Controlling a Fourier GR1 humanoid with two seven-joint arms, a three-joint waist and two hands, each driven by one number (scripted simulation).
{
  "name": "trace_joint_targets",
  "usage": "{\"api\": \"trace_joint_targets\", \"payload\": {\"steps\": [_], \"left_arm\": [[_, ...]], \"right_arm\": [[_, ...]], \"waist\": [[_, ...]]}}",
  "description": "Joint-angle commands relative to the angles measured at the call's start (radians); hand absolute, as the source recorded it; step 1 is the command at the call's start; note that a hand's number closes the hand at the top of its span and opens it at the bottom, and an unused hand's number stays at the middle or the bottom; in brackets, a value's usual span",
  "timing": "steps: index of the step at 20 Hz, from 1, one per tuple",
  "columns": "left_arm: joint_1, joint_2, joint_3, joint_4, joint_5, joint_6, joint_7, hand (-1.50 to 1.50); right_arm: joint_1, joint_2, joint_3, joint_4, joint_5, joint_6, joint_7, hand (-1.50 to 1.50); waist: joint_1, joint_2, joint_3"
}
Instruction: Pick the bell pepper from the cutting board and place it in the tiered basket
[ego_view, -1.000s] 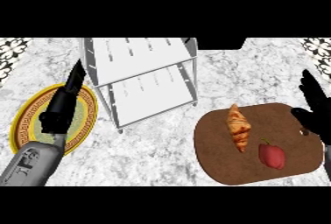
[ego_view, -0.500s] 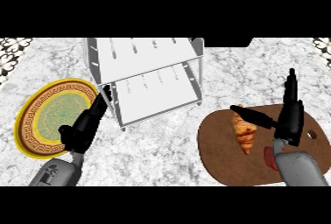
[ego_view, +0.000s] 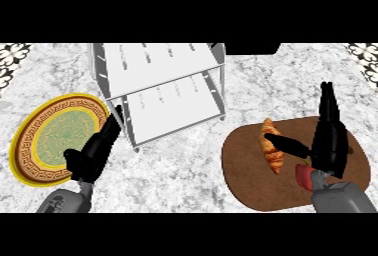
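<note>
Red bell pepper (ego_view: 303, 176), mostly hidden, orientation unclear

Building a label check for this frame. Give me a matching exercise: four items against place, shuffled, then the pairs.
Items:
1. bell pepper
2. croissant
3. plate
4. tiered basket

Places:
A. top centre of the counter
B. left, beside the left hand
C. on the cutting board, left of the right hand
D. mostly hidden under the right wrist

Pairs: 1-D, 2-C, 3-B, 4-A
</note>
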Motion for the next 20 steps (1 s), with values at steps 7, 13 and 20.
{"api": "trace_joint_targets", "payload": {"steps": [7, 13, 20], "left_arm": [[-0.004, 0.013, 0.017, 0.004, 0.002, -0.001, 0.007, 0.00], [-0.015, -0.018, -0.006, -0.008, 0.006, -0.008, 0.022, 0.00], [0.004, 0.005, 0.008, -0.021, 0.011, -0.036, 0.016, 0.00]], "right_arm": [[0.044, -0.200, 0.138, -0.049, 0.239, 0.546, 0.493, -1.50], [-0.054, -0.096, 0.245, -0.251, 0.238, 0.898, 0.870, -1.50], [-0.077, 0.035, 0.294, -0.338, 0.322, 1.036, 1.088, -1.50]], "waist": [[-0.014, -0.004, -0.011], [0.007, -0.002, -0.002], [0.020, 0.004, 0.004]]}}
